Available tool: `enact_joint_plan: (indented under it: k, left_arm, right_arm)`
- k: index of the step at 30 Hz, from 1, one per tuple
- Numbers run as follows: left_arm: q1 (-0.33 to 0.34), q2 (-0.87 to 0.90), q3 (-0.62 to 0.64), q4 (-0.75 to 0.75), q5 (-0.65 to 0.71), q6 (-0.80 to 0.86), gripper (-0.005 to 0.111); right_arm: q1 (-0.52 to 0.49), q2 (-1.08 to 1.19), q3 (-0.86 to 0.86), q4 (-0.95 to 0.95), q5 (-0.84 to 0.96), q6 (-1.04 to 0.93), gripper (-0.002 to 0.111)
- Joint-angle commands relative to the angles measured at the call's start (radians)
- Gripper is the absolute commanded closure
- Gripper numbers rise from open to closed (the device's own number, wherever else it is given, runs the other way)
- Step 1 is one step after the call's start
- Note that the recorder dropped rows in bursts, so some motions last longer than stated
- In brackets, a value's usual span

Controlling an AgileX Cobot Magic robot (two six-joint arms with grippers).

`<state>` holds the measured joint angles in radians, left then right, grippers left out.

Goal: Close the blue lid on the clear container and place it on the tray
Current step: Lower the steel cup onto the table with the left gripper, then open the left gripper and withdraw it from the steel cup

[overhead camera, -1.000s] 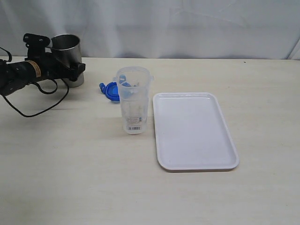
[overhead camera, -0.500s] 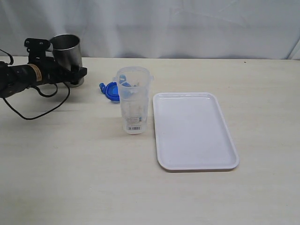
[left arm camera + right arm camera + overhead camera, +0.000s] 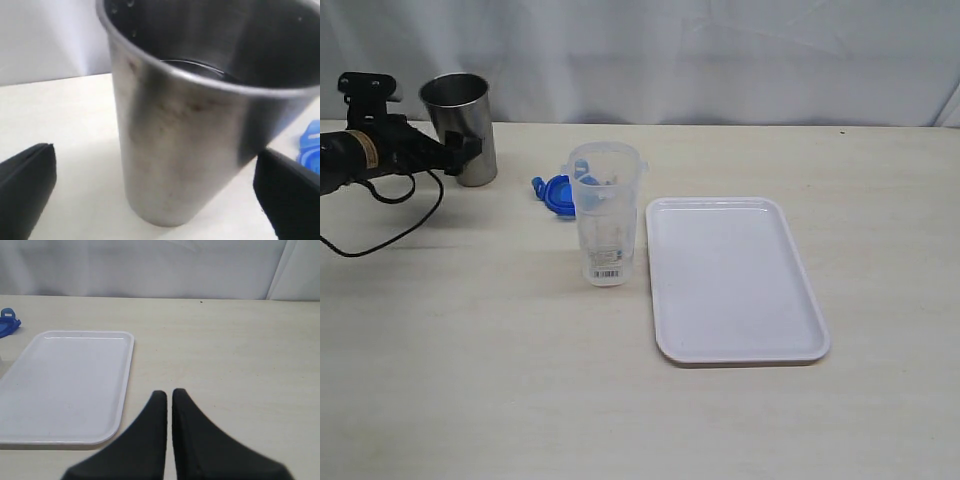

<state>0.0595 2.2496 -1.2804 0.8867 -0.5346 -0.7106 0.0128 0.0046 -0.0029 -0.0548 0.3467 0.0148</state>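
Left gripper (image 3: 463, 150): jaws spread wide either side of steel cup (image 3: 470, 110), far-left corner.
Right gripper (image 3: 169, 396): jaws pressed together, empty.
Blue lid (image 3: 556, 191): on desk, just behind clear container (image 3: 605, 215).
Tray (image 3: 735, 285): beside clear container, toward right edge.

The left tool (image 3: 157, 194) stands spread wide, the right tool (image 3: 169, 396) pinched nearly together.

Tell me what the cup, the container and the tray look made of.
Cup: likely steel, brushed grey with dull reflections. Container: clear plastic, apparently; the lid behind shows through. Tray: probably plastic, smooth glossy white with a moulded rim.
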Motion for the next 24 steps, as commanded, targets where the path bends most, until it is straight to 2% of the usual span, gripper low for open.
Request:
enact_joint_plan:
  k: [1,8,15,18,20,24]
  left_arm:
    - [0.004,-0.011,0.046,0.048,-0.045,0.003,0.003]
    - [0.004,-0.067,0.143,0.046,-0.020,0.003,0.003]
    - [0.015,-0.284,0.276,0.046,0.028,0.003,0.003]
    - [0.015,-0.348,0.279,0.068,0.036,-0.003,0.003]
    - [0.011,-0.373,0.279,0.079,0.094,-0.038,0.003]
    - [0.011,-0.385,0.279,0.105,0.077,-0.038,0.003]
  right_arm:
    - [0.002,-0.005,0.003,-0.002,-0.011,-0.008,0.104]
    - [0.002,-0.005,0.003,-0.002,-0.011,-0.008,0.104]
    - [0.002,-0.005,0.003,-0.002,-0.011,-0.008,0.104]
    - [0.002,-0.005,0.003,-0.002,-0.011,-0.008,0.104]
    - [0.002,-0.005,0.003,-0.002,-0.011,-0.008,0.104]
    - [0.002,-0.005,0.003,-0.002,-0.011,-0.008,0.104]
